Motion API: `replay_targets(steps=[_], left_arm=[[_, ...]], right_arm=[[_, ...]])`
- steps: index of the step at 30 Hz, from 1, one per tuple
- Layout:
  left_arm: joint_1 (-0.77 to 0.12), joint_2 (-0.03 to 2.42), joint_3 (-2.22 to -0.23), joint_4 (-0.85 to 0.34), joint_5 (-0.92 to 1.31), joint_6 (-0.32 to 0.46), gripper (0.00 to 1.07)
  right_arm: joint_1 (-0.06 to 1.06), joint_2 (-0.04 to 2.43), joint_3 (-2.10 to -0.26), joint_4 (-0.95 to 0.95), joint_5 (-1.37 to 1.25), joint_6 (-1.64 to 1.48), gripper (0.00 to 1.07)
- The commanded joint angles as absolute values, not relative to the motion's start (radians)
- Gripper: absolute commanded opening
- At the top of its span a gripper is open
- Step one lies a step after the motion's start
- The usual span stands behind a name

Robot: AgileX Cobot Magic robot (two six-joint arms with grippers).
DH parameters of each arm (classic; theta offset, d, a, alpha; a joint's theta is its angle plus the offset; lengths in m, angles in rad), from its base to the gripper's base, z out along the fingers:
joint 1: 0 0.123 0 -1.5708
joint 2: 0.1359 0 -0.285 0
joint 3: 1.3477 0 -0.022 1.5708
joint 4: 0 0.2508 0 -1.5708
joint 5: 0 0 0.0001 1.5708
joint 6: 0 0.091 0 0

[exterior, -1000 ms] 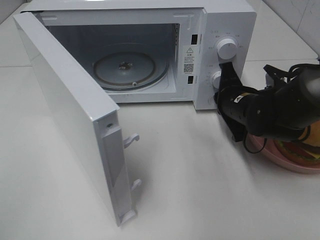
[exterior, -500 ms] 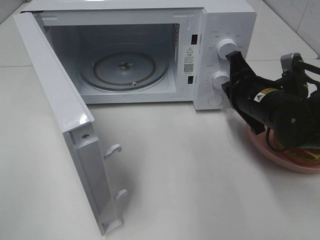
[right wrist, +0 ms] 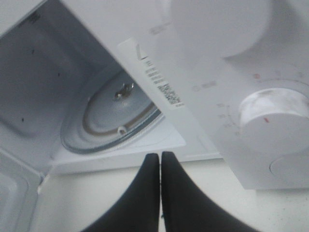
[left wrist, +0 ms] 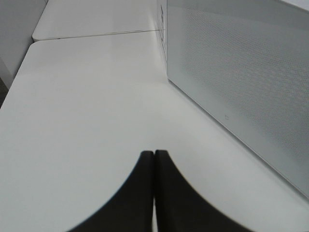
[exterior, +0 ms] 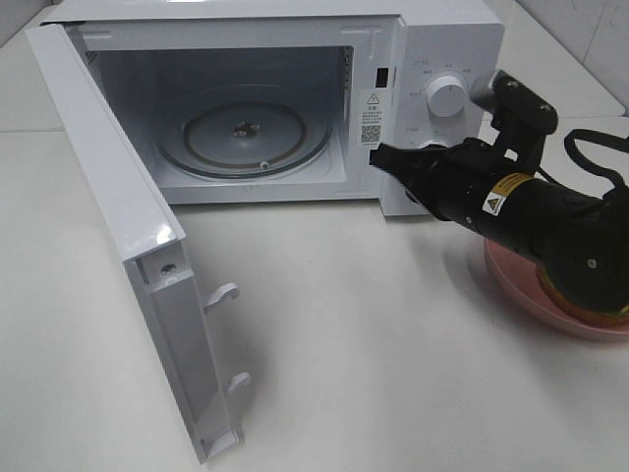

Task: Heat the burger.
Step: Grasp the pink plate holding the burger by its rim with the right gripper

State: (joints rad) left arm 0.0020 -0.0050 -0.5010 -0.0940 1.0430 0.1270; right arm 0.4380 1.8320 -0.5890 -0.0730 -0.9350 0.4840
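Since one second earlier, the door [exterior: 98,167] of the microwave [exterior: 457,29] had swung wider open, and the right gripper [exterior: 378,155] had turned from pointing up at the dials to pointing sideways toward the cavity. In the high view its tips were pressed together with nothing between them, low in front of the control panel just beside the opening, and they covered most of the lower dial. The upper dial [exterior: 447,96] was free, and the glass turntable [exterior: 246,138] inside was bare. On the table [exterior: 393,344] the pink plate [exterior: 521,290] showed only its near rim under the black arm. The burger itself was mostly hidden there, but its lower edge still showed on the plate. In the left wrist view, the left gripper [left wrist: 154,159] was fully closed and empty above the table [left wrist: 87,96], near a dotted white panel [left wrist: 241,87], maybe the outer face of the door. In the right wrist view, the right gripper [right wrist: 160,162] again had its fingers together and carried nothing, looking at the glass turntable [right wrist: 113,121] and at a dial with a red mark [right wrist: 275,121]. I judged the burger light but soft: the bun would squash and the layers could slide apart. A gentle hold across the sides of the bun, or the stiff rim of the plate, seemed the better place to take it.
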Motion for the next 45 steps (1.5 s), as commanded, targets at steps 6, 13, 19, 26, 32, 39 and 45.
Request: replay_targets(steps=[6,13,19,26,32,39,45], left_arm=[[0.004,-0.026,-0.499,-0.098,1.038,0.127,0.00],[0.004,-0.026,-0.499,-0.098,1.038,0.127,0.00],[0.004,-0.026,-0.499,-0.098,1.038,0.127,0.00],[0.004,-0.026,-0.499,-0.098,1.038,0.127,0.00],[0.004,-0.026,-0.499,-0.098,1.038,0.127,0.00],[0.004,-0.025,-0.499,-0.098,1.038,0.127,0.00],[0.004,-0.025,-0.499,-0.098,1.038,0.127,0.00]], right_arm=[[0.433,1.787,-0.593,-0.226,-0.813,0.216,0.05],[0.433,1.758,-0.612,-0.374,-0.615,0.263,0.06],[0.433,1.724,-0.671,-0.404,-0.349,0.343,0.06],[0.433,1.661,-0.785,-0.393,0.057,0.389,0.07],[0.433,1.652,-0.882,-0.258,0.343,0.271,0.08],[0.433,1.652,-0.941,-0.010,0.509,0.032,0.12],[0.433,1.653,-0.980,0.081,0.636,-0.029,0.30]])
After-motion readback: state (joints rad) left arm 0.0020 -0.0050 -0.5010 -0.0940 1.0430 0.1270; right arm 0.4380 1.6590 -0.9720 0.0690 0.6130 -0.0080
